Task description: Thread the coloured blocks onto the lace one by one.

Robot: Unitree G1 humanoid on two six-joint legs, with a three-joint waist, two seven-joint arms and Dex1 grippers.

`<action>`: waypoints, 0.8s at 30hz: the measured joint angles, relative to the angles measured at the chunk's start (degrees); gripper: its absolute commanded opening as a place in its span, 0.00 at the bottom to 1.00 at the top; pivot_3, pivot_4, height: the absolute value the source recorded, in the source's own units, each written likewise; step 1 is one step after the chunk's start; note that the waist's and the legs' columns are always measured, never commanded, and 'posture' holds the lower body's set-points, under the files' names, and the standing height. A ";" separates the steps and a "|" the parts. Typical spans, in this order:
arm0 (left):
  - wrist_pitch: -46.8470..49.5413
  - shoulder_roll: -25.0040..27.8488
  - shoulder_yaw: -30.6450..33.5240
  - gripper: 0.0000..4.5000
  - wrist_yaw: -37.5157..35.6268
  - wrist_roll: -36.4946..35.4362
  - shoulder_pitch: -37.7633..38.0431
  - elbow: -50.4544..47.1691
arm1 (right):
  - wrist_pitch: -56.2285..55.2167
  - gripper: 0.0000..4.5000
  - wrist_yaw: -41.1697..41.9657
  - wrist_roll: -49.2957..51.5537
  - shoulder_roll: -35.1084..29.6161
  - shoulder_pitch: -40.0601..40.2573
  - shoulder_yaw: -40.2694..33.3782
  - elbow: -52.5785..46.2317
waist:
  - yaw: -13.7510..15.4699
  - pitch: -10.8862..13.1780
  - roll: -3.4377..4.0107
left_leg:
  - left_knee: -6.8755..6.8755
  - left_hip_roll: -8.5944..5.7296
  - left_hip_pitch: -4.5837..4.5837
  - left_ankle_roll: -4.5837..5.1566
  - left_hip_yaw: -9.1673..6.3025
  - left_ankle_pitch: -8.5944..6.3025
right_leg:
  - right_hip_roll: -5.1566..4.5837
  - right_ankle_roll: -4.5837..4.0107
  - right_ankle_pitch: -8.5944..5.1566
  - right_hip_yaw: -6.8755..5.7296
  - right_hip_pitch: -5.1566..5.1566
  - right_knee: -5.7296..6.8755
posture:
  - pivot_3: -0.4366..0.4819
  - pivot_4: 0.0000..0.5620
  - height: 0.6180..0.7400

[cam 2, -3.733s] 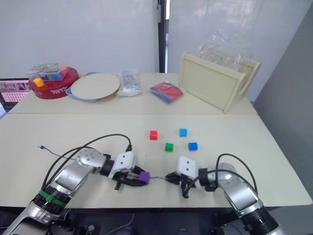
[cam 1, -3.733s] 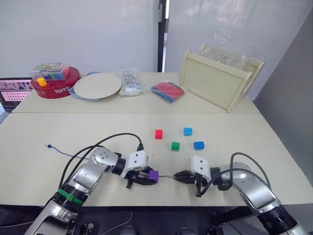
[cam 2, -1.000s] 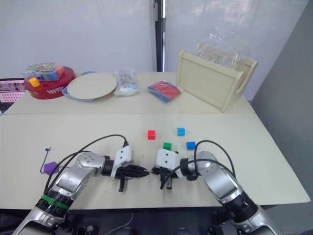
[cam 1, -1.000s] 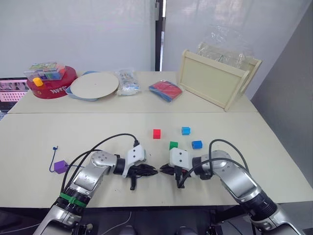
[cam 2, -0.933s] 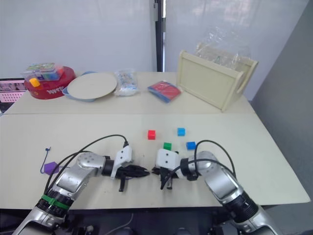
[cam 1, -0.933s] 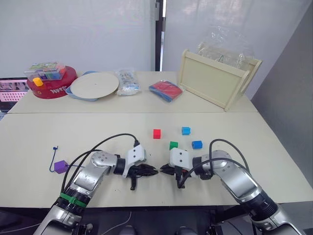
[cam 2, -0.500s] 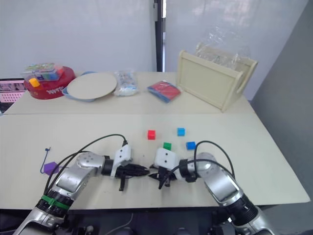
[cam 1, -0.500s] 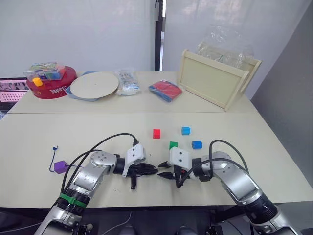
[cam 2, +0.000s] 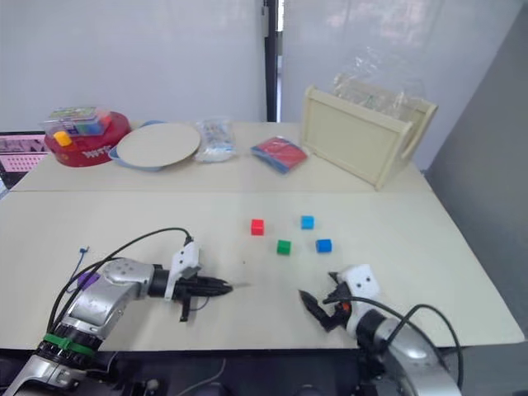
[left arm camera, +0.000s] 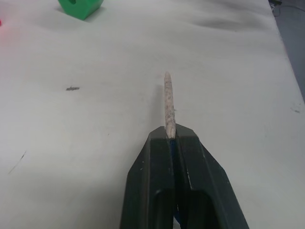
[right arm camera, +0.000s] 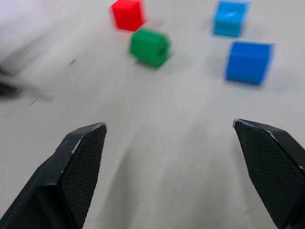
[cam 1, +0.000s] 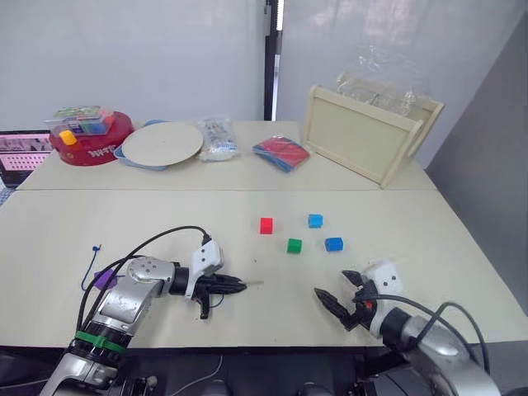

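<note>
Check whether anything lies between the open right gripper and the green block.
Nothing visible does. The right gripper is open, and only bare table lies between it and the green block. The red block and both blue blocks sit beyond or beside it.

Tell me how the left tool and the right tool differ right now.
The left tool is shut on the lace's pale tip; the right tool is open and holds nothing. The left tool points toward the table's middle; the right tool faces the green block and blue blocks. Both sit low over the table.
</note>
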 measured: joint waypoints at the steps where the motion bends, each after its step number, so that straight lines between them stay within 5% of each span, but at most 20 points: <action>1: 0.02 -0.01 0.00 0.00 -0.02 -0.01 0.00 -0.01 | -0.48 1.00 -1.51 -0.88 0.86 -0.02 0.49 0.17 | -0.10 0.00 0.00 | 0.00 0.00 0.00 -0.01 0.00 0.00 | 0.00 0.00 0.00 0.00 -0.01 0.00 | 0.48 0.27 1.00; 8: 0.65 0.84 0.21 0.00 -0.34 0.00 0.23 -0.20 | -8.50 1.00 -19.99 -12.82 11.76 -8.21 8.64 13.44 | -0.53 0.00 0.01 | -0.17 -0.01 -0.06 -0.03 0.02 0.02 | -0.01 0.00 0.00 0.02 -0.11 -0.08 | 0.48 0.27 1.00; 17: 0.75 1.37 1.01 0.00 -0.10 0.01 1.24 -1.21 | -17.24 1.00 -24.54 -13.15 12.21 -20.76 5.74 32.11 | -0.33 0.00 0.01 | -0.18 -0.03 -0.05 -0.08 0.01 0.04 | -0.06 -0.01 0.01 -0.01 -0.09 -0.10 | 0.48 0.27 1.00; 24: 1.01 1.24 1.00 0.00 0.78 0.01 1.34 -2.13 | -21.24 0.51 -24.40 -11.61 10.84 -25.04 3.55 38.70 | -0.53 0.00 0.01 | -0.18 -0.02 -0.05 -0.07 0.02 0.04 | -0.05 -0.02 0.01 0.00 -0.09 -0.07 | 0.48 0.27 1.00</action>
